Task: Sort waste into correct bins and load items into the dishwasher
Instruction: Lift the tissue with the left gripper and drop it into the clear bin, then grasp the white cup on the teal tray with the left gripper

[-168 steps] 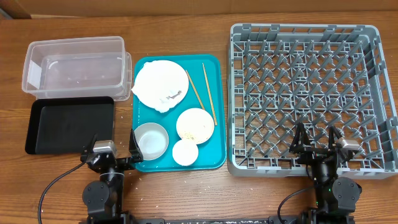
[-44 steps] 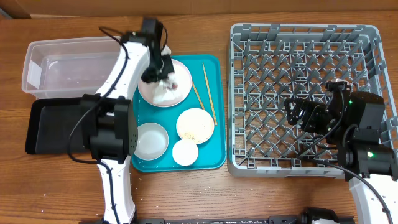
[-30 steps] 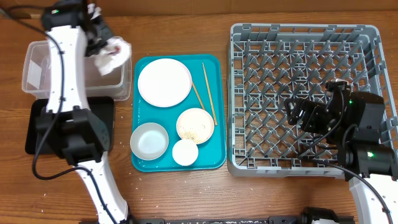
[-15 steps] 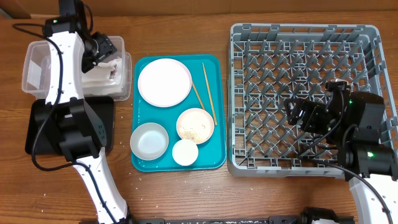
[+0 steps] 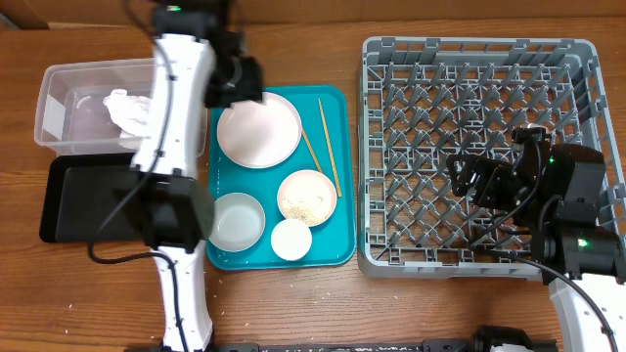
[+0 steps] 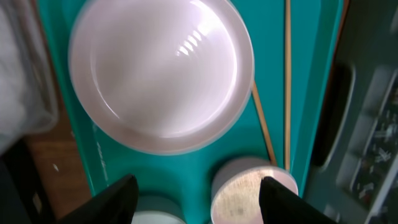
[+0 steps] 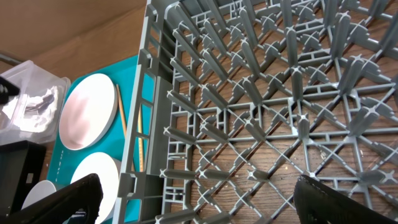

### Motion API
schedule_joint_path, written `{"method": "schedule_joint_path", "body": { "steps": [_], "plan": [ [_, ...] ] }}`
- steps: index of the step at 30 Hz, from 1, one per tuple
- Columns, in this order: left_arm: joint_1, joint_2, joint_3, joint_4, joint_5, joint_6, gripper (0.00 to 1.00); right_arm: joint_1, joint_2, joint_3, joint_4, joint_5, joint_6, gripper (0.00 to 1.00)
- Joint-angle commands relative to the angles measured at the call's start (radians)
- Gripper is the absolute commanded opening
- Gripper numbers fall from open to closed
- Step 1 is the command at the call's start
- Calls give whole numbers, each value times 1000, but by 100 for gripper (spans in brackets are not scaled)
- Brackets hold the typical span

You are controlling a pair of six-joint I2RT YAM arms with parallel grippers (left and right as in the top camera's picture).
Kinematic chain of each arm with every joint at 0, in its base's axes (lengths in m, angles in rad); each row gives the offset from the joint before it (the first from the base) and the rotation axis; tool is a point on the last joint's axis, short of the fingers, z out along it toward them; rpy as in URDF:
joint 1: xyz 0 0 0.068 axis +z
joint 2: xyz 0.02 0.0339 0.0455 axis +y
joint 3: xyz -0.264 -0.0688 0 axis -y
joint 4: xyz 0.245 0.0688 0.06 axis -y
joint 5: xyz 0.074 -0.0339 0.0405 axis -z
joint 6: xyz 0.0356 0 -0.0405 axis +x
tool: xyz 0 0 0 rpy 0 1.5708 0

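The crumpled white napkin (image 5: 122, 108) lies in the clear tub (image 5: 68, 83). My left gripper (image 5: 235, 83) is open and empty, above the far left rim of the pink plate (image 5: 259, 132); in the left wrist view its jaws (image 6: 199, 200) show by the bowls. The white bowl (image 5: 307, 198) holds rice grains (image 6: 249, 196). The greyish-white bowl (image 5: 238, 223), the white cup (image 5: 290, 240) and two chopsticks (image 5: 329, 147) lie on the teal tray. My right gripper (image 5: 474, 186) is open and empty above the grey dish rack (image 5: 479, 59); its jaws (image 7: 208, 205) show in the right wrist view.
The black tray (image 5: 88, 196) lies in front of the tub, partly under my left arm. The teal serving tray (image 5: 337, 244) sits between the bins and the rack. A few rice grains lie on the wood near the tray's front left corner.
My left gripper let the napkin go into the clear tub and swung right to the plate's edge. The right arm has kept still over the rack for the last three frames.
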Motion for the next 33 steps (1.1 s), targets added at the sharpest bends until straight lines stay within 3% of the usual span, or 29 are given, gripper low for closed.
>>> {"method": "schedule_joint_path", "body": {
  "steps": [1,2,7,15,21,25,33],
  "plan": [
    [-46,-29,9,-89,-86,0,62,5,-6,25,6,-2,0,100],
    [-55,-30,3,-89,-86,2,57,5,-6,25,6,-2,0,100],
    [-92,-93,-92,-89,-24,-9,56,5,-6,25,-7,-8,0,100],
    [-134,-351,-484,-63,-31,-64,56,5,-6,25,-23,-10,0,100],
    [-185,-623,-897,218,-24,-95,56,5,-6,25,-18,-10,0,100],
    [-219,-689,-1120,390,-23,-64,57,5,-6,25,-16,-10,0,100],
    [-249,-626,-1250,471,36,21,47,5,-6,25,-16,-10,0,100]
  ]
}}
